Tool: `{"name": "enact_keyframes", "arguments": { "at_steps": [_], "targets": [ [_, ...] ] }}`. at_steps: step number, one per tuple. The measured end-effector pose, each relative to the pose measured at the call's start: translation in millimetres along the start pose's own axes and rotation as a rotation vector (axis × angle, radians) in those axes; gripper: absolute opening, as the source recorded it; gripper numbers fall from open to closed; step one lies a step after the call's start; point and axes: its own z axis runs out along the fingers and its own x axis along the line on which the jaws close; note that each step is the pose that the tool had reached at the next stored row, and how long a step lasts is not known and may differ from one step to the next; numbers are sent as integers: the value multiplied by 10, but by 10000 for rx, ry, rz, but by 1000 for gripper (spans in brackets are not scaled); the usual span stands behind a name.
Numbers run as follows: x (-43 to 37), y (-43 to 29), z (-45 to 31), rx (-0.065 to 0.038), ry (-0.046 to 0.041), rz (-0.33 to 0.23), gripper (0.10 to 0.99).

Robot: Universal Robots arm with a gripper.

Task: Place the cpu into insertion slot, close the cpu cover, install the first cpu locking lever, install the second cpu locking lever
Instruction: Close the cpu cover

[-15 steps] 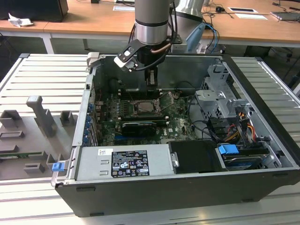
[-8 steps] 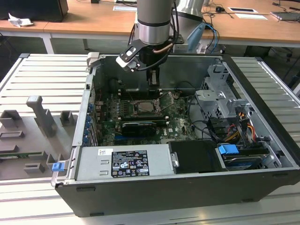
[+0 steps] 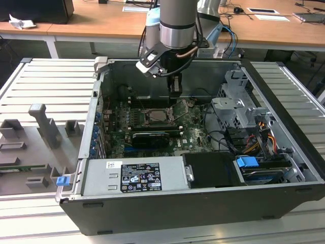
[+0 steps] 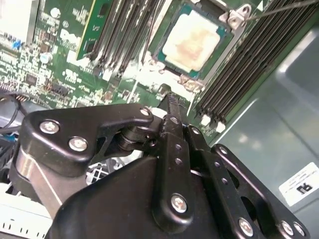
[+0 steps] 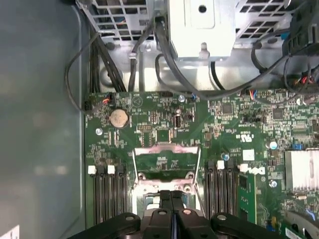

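The gripper [image 5: 172, 196], its jaws pressed together, hovers low over the green motherboard [image 5: 149, 114] just beside the insertion slot [image 4: 225, 36], in which the cpu [image 4: 192, 42] lies flat, silver face up, while the cpu cover [image 5: 167, 148] stands raised open.

cpu [image 4: 192, 42] lies in insertion slot [image 4: 158, 50] | memory slots [image 4: 239, 74] flank both sides | gripper [image 4: 170, 98] near slot edge

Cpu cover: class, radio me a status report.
Gripper shut, hovering above the motherboard. Cpu seated in insertion slot. Cpu cover raised open. No obstruction seen.
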Motion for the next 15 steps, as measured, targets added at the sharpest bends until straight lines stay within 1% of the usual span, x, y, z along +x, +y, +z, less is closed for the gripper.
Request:
{"name": "enact_keyframes", "arguments": {
  "at_steps": [3, 4, 5, 6, 8, 11, 14, 15],
  "targets": [
    [3, 78, -13, -2, 4, 2, 106],
    [4, 114, -11, -1, 3, 0, 106],
    [5, 174, -8, 0, 1, 1, 106],
    [6, 202, -5, 0, 1, -6, 106],
    [7, 251, 3, 0, 6, -94, 106],
    [9, 281, 15, -1, 25, -391, 106],
    [12, 343, 33, 0, 25, -412, 106],
    [13, 374, 38, 5, 23, -413, 106]
  ]
}}
